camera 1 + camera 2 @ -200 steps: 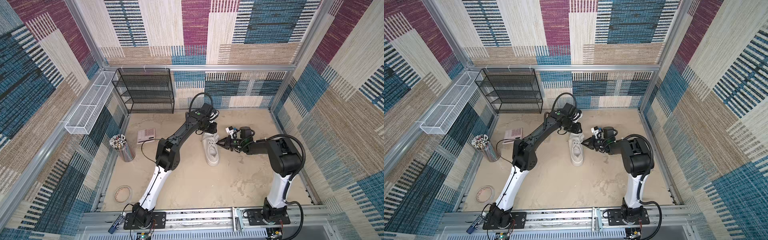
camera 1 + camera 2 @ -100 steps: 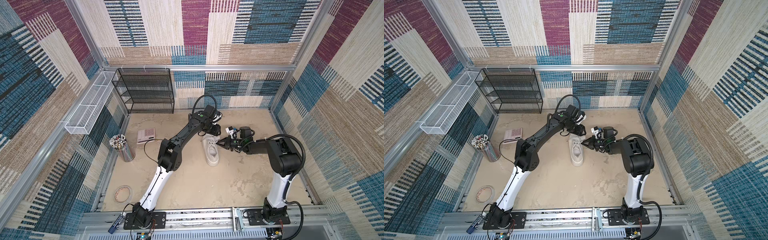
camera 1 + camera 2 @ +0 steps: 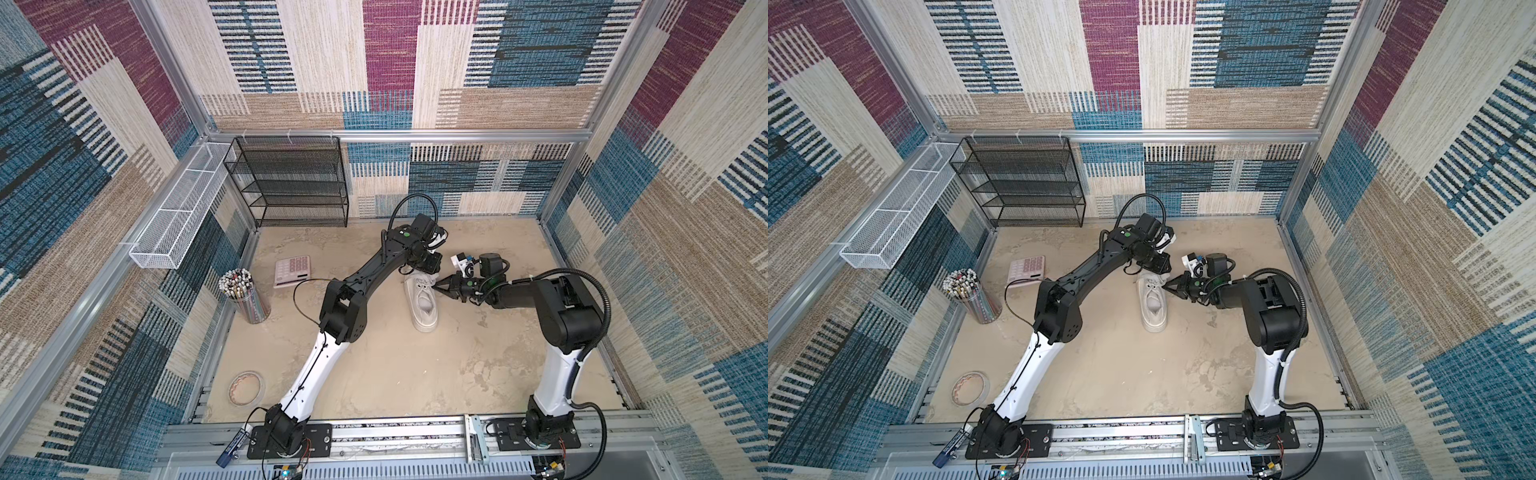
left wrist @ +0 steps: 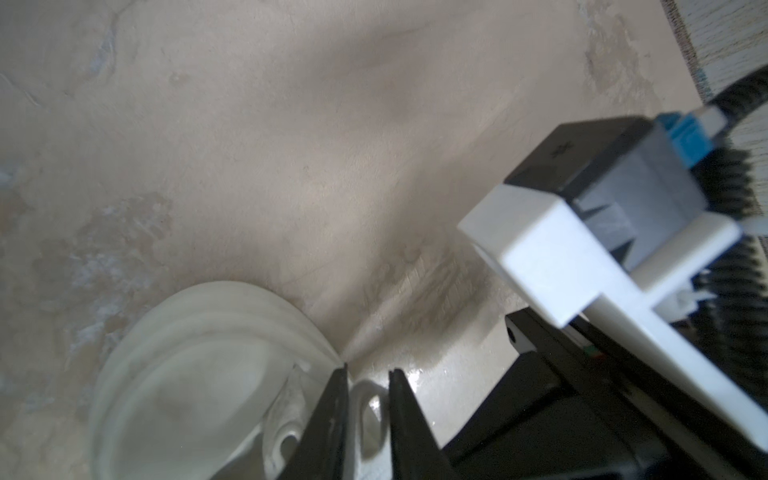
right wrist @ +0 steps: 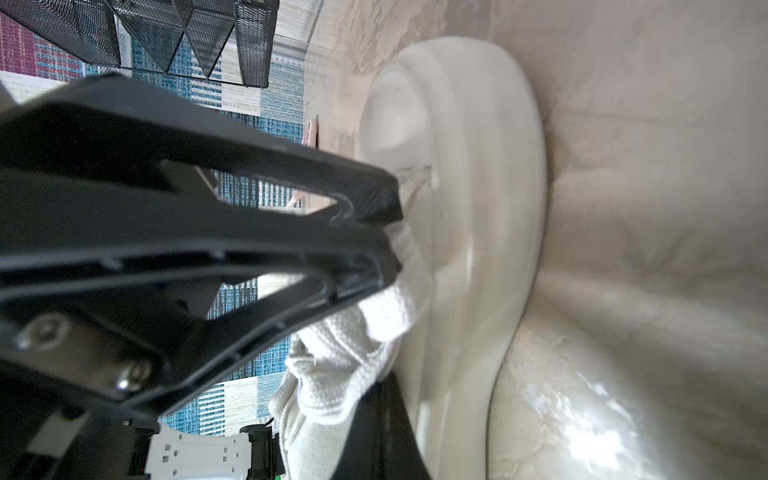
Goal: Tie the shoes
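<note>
The white shoe [image 3: 424,309] [image 3: 1154,309] lies on the sandy floor, its thick sole [image 5: 478,208] and rounded end [image 4: 187,374] close in the wrist views. My left gripper [image 3: 430,270] [image 3: 1160,268] [image 4: 368,374] hangs over the shoe's far end. Its black fingers [image 4: 332,415] stand narrowly on either side of a white lace loop [image 4: 368,415], which fills the gap. My right gripper [image 3: 436,286] [image 3: 1167,286] [image 5: 392,232] reaches in from the right, shut on the woven lace [image 5: 374,316] at the shoe's side. The two grippers' tips are almost touching.
A black mesh rack [image 3: 291,183] stands at the back wall and a white wire basket [image 3: 178,212] hangs on the left wall. A pink calculator [image 3: 292,271], a cup of pencils [image 3: 245,295] and a tape roll [image 3: 247,388] lie left of my left arm.
My left gripper has come down and nearer onto the shoe's far end, and its jaws have narrowed round the lace loop. The right arm and the shoe have stayed put.
</note>
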{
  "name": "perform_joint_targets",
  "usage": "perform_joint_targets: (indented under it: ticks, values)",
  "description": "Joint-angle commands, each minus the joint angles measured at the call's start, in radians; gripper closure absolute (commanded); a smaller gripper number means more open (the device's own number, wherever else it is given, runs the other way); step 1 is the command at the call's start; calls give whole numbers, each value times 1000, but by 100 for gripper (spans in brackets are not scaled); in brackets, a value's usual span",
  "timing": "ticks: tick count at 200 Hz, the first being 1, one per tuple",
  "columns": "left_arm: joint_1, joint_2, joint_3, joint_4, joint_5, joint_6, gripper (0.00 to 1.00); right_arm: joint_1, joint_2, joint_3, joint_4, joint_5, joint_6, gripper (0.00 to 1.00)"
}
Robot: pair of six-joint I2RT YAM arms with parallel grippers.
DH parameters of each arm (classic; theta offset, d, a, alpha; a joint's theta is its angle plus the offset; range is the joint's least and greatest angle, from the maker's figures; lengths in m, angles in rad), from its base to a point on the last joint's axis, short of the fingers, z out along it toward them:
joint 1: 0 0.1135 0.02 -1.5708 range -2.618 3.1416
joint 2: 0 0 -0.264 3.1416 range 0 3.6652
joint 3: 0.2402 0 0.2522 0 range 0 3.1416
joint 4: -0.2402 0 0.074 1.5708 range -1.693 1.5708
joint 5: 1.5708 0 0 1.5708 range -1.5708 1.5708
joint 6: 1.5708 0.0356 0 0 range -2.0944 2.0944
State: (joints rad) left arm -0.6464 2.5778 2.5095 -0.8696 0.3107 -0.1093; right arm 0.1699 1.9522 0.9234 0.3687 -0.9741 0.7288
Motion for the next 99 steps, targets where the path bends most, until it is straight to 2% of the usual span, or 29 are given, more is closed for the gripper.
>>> perform_joint_targets:
  ticks: [1,26,99]
  values:
    - [0,-2,9,0,-21,16,87,2,1,3,-8,-7,-7,100]
    - [-1,-7,8,0,-23,11,100,1,-1,3,-10,-7,-9,100]
    - [12,-37,15,4,-81,-5,100,2,-18,-11,-23,2,-17,100]
